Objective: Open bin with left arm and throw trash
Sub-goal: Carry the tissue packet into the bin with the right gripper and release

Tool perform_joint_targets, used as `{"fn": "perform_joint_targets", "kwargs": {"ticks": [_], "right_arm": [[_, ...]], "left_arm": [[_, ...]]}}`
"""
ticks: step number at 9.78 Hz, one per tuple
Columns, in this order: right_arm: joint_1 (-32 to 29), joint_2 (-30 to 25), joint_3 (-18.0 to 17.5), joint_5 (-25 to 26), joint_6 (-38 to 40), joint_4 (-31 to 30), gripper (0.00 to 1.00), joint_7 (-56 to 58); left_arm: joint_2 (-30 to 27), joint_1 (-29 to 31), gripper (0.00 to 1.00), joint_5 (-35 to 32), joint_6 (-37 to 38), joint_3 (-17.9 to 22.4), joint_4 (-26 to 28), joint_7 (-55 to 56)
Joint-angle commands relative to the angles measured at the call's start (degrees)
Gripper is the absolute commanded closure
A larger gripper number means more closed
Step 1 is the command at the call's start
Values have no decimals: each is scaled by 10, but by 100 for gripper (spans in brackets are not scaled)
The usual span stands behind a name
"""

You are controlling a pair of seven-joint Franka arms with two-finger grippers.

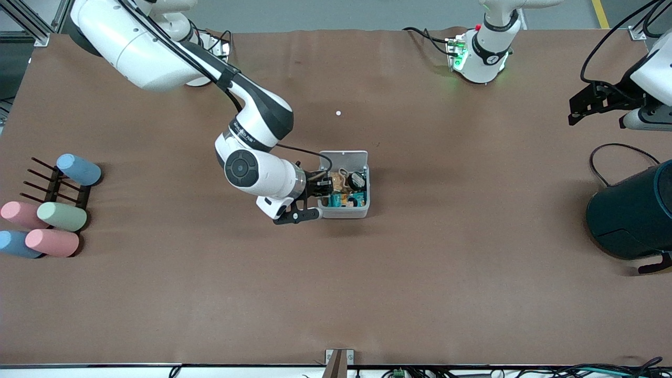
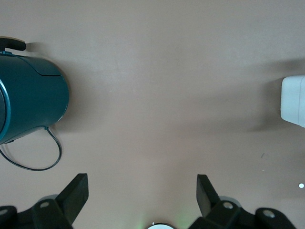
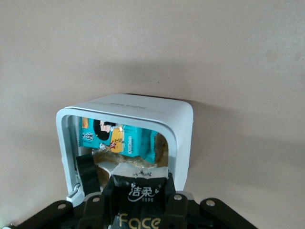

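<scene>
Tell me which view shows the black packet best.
The right wrist view: the black packet fills the foreground, pinched in the right gripper at the open bin. The front view shows only a dark sliver at the bin's rim. The left wrist view misses it.

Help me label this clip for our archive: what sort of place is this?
Probably a robotics lab bench, not a home: two white robot arms bolted along a brown-covered table, aluminium framing at one corner, loose cables, and staged props such as a small bin and pastel cylinders.
</scene>
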State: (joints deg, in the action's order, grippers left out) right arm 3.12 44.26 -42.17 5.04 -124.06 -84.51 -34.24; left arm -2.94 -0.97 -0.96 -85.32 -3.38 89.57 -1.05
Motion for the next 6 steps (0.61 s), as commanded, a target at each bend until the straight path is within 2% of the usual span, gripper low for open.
{"fn": "perform_joint_targets", "kwargs": {"ticks": [1, 3, 4, 5, 6], "right_arm": [[12, -7, -2, -9, -27, -4, 58, -30], [23, -4, 0, -10, -51, -4, 54, -32], [23, -4, 0, -9, -51, -4, 43, -31], [24, -4, 1, -9, -52, -5, 19, -32], [23, -4, 1, -10, -51, -5, 10, -33]], "left_arm": [[-4, 11, 0, -3, 11, -1, -7, 1], [-3, 11, 0, -3, 11, -1, -8, 2], [-4, 11, 0, -3, 11, -1, -8, 2], [-4, 10, 1, -3, 11, -3, -9, 0], [-3, 10, 0, -3, 10, -3, -9, 0]]}}
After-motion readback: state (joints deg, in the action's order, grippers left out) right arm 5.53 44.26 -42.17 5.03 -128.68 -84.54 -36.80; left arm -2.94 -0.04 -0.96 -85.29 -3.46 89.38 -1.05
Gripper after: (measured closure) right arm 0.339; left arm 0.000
